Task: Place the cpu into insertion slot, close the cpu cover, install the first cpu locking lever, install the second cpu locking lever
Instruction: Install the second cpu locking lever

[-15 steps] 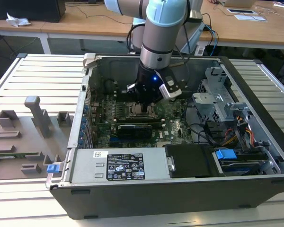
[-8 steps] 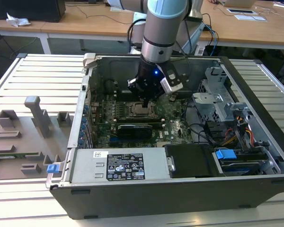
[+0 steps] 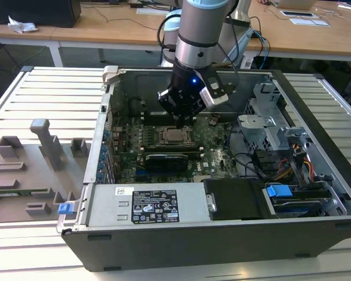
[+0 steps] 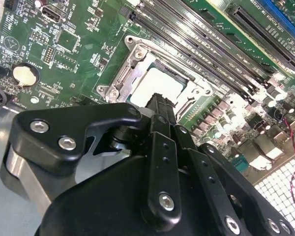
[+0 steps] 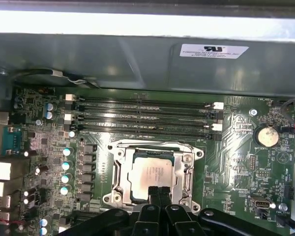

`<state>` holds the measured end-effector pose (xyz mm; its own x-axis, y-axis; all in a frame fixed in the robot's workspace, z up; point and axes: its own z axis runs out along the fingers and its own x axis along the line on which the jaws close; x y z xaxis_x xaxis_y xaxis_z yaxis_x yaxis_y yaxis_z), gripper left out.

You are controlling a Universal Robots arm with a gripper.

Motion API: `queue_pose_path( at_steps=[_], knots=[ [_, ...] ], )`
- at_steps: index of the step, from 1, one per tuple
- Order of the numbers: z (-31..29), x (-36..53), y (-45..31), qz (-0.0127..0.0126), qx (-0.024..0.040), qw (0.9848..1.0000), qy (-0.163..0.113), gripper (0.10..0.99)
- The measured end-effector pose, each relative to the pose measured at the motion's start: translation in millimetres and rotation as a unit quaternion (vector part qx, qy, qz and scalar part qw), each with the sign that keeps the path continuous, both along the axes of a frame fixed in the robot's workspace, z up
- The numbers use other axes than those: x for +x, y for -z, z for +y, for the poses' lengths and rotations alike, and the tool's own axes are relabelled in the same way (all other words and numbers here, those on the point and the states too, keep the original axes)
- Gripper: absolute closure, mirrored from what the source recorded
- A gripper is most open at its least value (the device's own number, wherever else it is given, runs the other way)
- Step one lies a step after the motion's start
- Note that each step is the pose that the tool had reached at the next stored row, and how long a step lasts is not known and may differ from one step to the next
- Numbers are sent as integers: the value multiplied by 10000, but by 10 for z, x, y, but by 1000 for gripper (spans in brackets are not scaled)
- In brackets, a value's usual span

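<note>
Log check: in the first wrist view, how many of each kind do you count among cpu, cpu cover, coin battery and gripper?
cpu: 1
cpu cover: 1
coin battery: 1
gripper: 1
Total: 4

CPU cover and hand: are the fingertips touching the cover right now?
Cannot tell. In both wrist views the hand overlaps the near edge of the cpu cover around the cpu, but neither shows plain contact or a gap.
</note>
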<state>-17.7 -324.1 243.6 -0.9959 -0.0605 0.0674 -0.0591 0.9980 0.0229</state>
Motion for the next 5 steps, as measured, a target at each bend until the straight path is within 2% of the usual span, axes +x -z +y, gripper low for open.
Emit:
queue_pose_path(
  at_steps=[5],
  knots=[
    [0,0,-2,0,0,10000,0,980]
  ],
)
